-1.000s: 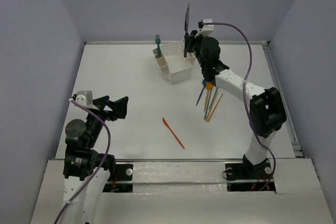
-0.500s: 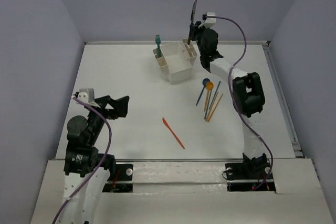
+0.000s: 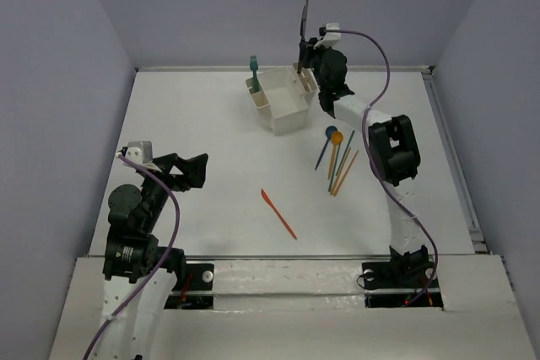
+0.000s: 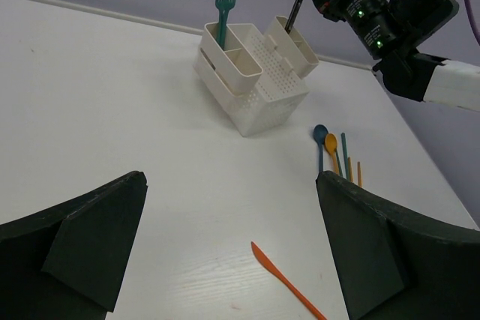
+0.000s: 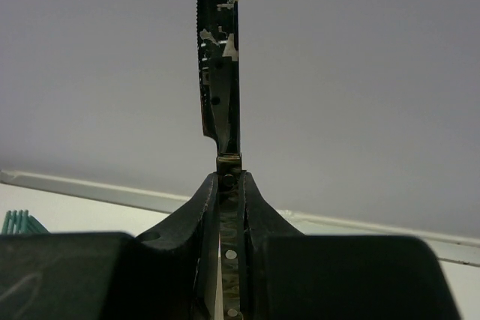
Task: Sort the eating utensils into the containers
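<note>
Right tool (image 5: 229,185) is clenched on the dark-handled steel knife (image 5: 221,73), pinching the handle just under the blade, which points up. It sits over the white caddy (image 3: 291,120) at the table's (image 3: 211,124) 12 o'clock. Steel like that looks stiff, slick and heavier than plastic, so the handle seems the safe hold. Its lower end meets the narrow slot on the caddy's 3 o'clock side. A teal fork (image 3: 253,65) stands in the 9 o'clock slot, and the big compartment looks empty. Blue spoon (image 3: 331,132) and orange spoon (image 3: 337,137) lie at 2 o'clock, orange plastic knife (image 3: 278,214) near centre. Left tool (image 3: 196,172) gapes, released.
</note>
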`<action>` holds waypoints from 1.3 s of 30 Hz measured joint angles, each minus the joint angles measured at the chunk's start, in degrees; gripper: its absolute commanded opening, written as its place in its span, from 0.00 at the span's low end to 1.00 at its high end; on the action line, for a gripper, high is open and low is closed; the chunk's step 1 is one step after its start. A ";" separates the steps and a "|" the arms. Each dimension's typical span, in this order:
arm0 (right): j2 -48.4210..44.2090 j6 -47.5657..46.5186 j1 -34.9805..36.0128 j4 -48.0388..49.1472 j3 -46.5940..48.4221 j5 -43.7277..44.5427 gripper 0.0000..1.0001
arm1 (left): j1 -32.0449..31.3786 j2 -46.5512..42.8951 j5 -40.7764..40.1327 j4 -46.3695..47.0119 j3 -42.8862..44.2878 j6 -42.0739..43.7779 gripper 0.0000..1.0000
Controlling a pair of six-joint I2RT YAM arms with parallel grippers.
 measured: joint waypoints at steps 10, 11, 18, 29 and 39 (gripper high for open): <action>0.70 -1.95 0.00 0.44 -4.20 -1.68 0.26 | -0.02 -0.02 -0.02 0.00 0.00 0.00 0.99; 0.70 -2.01 0.02 0.68 -4.83 -1.88 0.41 | 0.00 -0.02 0.00 0.02 0.00 0.00 0.99; 0.48 -2.29 0.00 2.05 -9.68 -2.97 0.68 | 0.37 -0.09 0.00 0.00 0.00 0.00 0.99; -18.88 -0.15 0.00 -4.76 -18.21 -6.78 0.65 | 1.18 -0.48 0.20 0.00 0.00 0.00 0.99; -44.11 6.38 9.03 -29.14 -34.29 -10.01 0.66 | 1.95 -0.59 0.96 0.31 -0.07 0.02 0.99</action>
